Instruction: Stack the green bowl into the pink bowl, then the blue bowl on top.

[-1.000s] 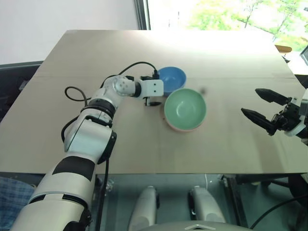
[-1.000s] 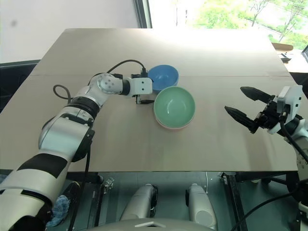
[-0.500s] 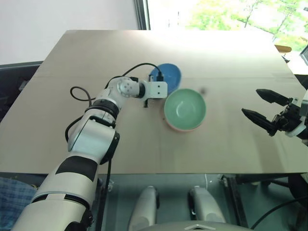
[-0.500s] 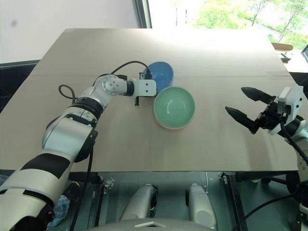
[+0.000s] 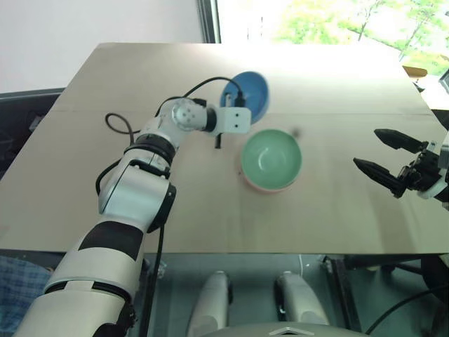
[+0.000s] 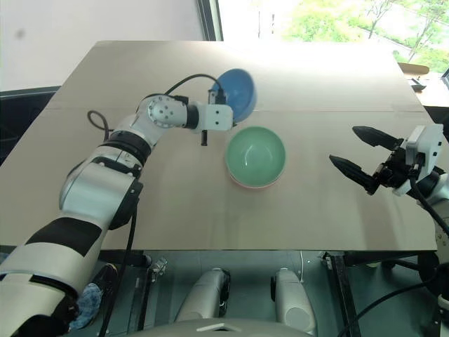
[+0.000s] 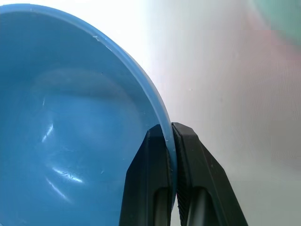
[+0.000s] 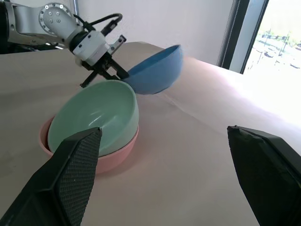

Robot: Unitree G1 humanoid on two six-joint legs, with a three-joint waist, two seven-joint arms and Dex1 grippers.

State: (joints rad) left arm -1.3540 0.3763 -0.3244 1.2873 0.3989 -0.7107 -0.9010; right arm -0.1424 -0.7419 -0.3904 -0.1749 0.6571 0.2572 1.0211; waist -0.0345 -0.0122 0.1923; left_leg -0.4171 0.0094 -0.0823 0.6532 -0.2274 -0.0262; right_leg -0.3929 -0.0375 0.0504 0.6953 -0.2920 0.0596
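- The left gripper [image 7: 170,141] is clamped on the rim of the blue bowl [image 5: 250,93]: in the left wrist view one black finger sits inside the wall and one outside, pinched tight with only the thin plastic between them.
- The right gripper [image 5: 384,156] hangs with its two fingers spread wide, holding nothing, out at about 3 o'clock from the bowls and well apart from them.
- The blue bowl is off the desk [image 5: 330,84] and tilted, its open face turned up and toward the robot, with the gripper at the edge nearest the arm. Seen from the head camera it lies at roughly 11 o'clock from the stack, close by but not touching.
- The green bowl [image 5: 271,157] is already nested in the pink bowl [image 8: 110,157], whose rim shows as a thin salmon band beneath it; the pair sits upright near the desk's middle.
- Handling, as a judgement: the blue bowl looks like light, stiff, smooth plastic, so a rim pinch carries it easily, but a glossy wall and a one-sided hold may let it swing or slip if the wrist turns sharply.
- The rim is the sensible place to hold; the round body offers these narrow fingers nothing.
- To seat it, the bowl probably has to be levelled over the green one, towards 5 o'clock from where it is.
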